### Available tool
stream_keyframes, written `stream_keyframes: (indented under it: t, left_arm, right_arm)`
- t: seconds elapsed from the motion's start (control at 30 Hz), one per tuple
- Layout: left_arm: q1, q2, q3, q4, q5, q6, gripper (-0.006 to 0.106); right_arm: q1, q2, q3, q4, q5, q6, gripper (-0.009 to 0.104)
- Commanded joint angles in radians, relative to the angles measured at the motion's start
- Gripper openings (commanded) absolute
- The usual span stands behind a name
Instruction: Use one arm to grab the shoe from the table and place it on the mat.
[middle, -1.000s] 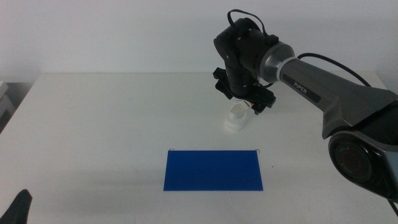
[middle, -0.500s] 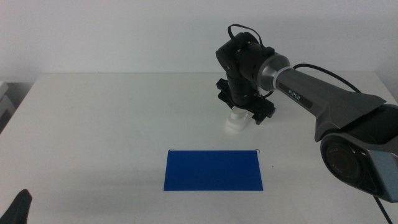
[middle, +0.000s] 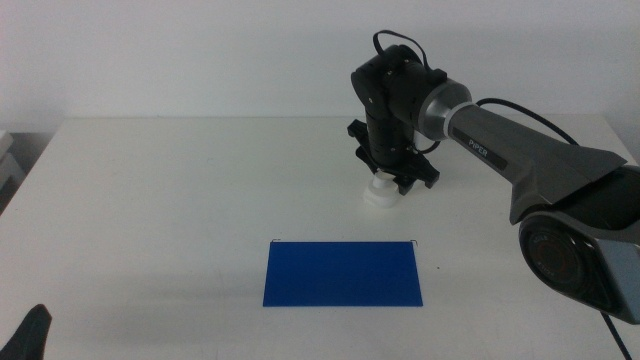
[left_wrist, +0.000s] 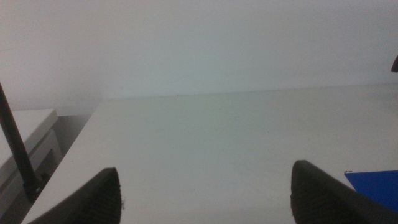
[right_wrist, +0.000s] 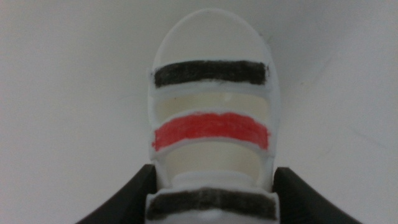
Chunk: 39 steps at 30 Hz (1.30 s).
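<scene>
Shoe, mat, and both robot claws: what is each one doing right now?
shoe: on the table, between the right gripper's jaws, not on the mat.
mat: lying flat on the table, nothing on it.
right gripper: down over the shoe, a jaw on each side of it; grip not clear.
left gripper: open, holding nothing, waiting at the table's near left corner.
table: holds the shoe and mat.

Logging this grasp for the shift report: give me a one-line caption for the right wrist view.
Right gripper straddling the small white sandal-like shoe with black and red stripes, on the plain white table.
</scene>
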<state>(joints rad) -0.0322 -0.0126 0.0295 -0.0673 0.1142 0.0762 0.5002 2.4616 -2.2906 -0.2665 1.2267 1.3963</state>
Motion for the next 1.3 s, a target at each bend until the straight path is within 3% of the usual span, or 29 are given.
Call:
stream_keyframes:
  t: [0.0,0.37,0.67,0.83,1.07,1.27]
  left_arm:
    - [-0.004,-0.013,0.007,-0.010,-0.081,-0.005,0.094]
    - [-0.004,-0.013,0.007,-0.010,-0.081,-0.005,0.094]
    - [-0.004,-0.013,0.007,-0.010,-0.081,-0.005,0.094]
    - [-0.004,-0.013,0.007,-0.010,-0.081,-0.005,0.094]
    - [-0.004,-0.013,0.007,-0.010,-0.081,-0.005,0.094]
    - [-0.004,-0.013,0.007,-0.010,-0.081,-0.005,0.094]
  right_arm:
    - [0.019,-0.113,-0.036,-0.049,0.063,0.006,-0.004]
    - [0.166,-0.334,0.133,-0.144,0.064,0.135,-0.004]
    - [0.302,-0.480,0.378,-0.155,0.064,0.260,-0.004]
    - [0.323,-0.480,0.454,-0.099,0.063,0.298,-0.004]
    - [0.323,-0.480,0.470,-0.121,0.062,0.230,-0.004]
    - [0.323,-0.480,0.470,-0.114,0.062,-0.004,-0.004]
